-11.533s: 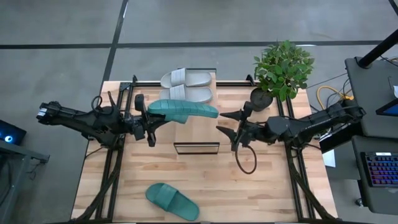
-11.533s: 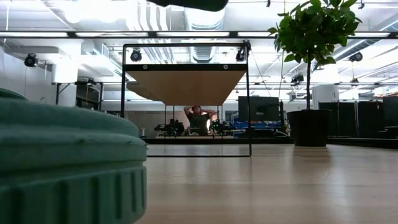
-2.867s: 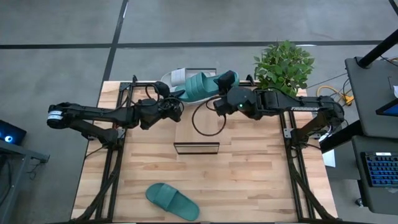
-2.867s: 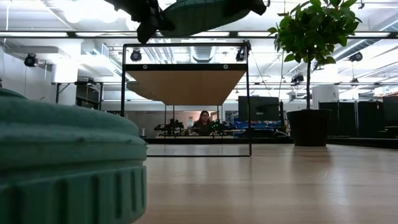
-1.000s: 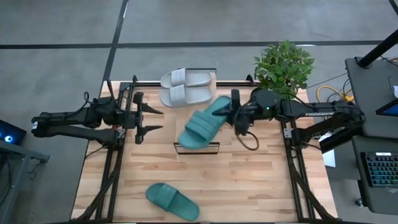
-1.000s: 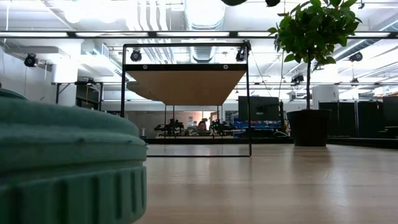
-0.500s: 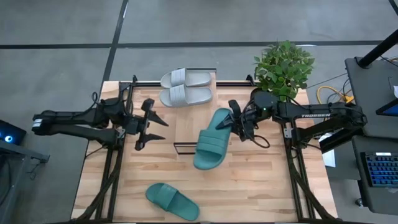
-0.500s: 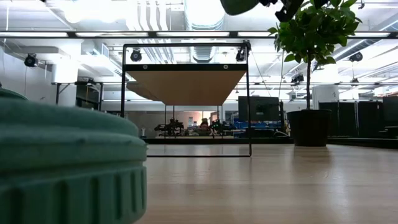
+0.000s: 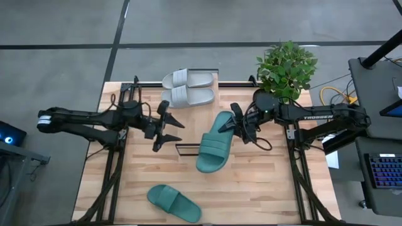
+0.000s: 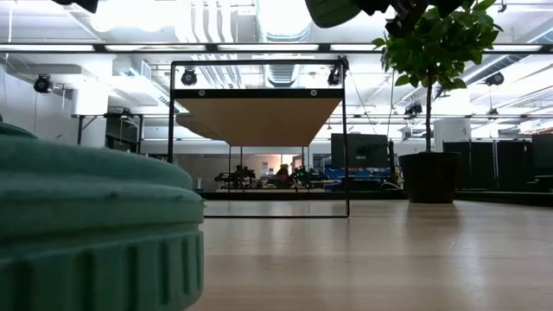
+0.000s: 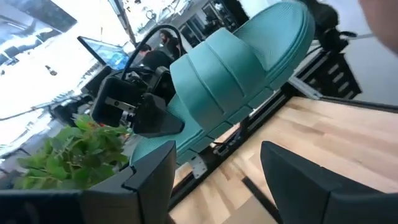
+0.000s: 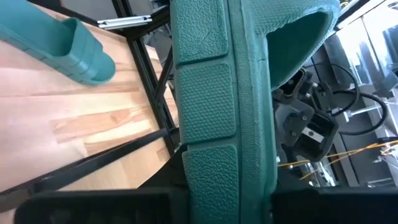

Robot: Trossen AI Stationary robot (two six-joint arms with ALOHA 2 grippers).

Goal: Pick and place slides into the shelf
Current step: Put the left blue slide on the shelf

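A teal slide [image 9: 213, 144] hangs in the air over the near end of the shelf [image 9: 197, 149], with my right gripper [image 9: 236, 123] shut on it. My left gripper [image 9: 173, 132] stands open to the slide's left, level and pointing at it. In the left wrist view its fingers flank nothing, with the slide [image 11: 236, 81] ahead. Two pale slides [image 9: 187, 88] lie side by side at the shelf's far end. A second teal slide [image 9: 174, 202] lies sole down on the table near the front edge, and it fills the left foreground of the low view [image 10: 86, 225]. My right gripper holds the teal slide by the end farther from its strap [image 9: 227, 119], pinched between the two fingers. The fingers come in level from the table's right. The slide reaches away toward the near left, lifted clear and tipped, with its strap [image 9: 215, 145] up. In the wrist view the ribbed sole [image 12: 211, 162] hides part of the fingers.
A potted plant [image 9: 286, 69] stands at the table's far right corner, just behind my right arm. The shelf's thin dark frame [image 10: 346, 138] rises over the table's middle. Bare wood lies to the right of the near teal slide [image 9: 264, 188].
My right gripper has taken the slide from my left one, sunk a little and turned, swinging the slide's free end toward the near edge, past the shelf's near end. My left gripper, now open, has moved toward the table's right, closer to the slide.
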